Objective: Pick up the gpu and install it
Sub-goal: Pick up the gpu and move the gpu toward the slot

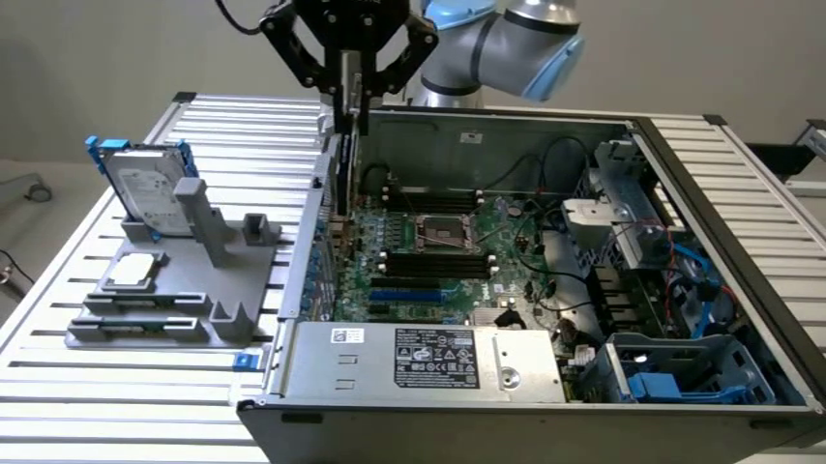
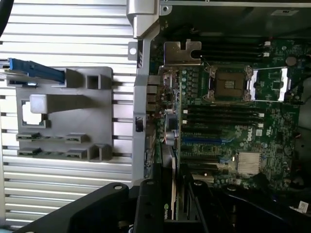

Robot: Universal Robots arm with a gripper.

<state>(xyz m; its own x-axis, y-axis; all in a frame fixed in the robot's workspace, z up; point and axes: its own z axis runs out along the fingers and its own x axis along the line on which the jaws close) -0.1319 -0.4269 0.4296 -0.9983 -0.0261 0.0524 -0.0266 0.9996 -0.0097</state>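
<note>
Black-shrouded gpu hangs upright and edge-on from the gripper, whose jaws are clamped on the card's upper edge. Its lower part sits inside the open computer case, close along the wall on the exterior view's left, above the motherboard. Seating in a slot: cannot tell. Beside the case, a grey fixture on the slatted table holds the hard drive and processor chip.
</note>
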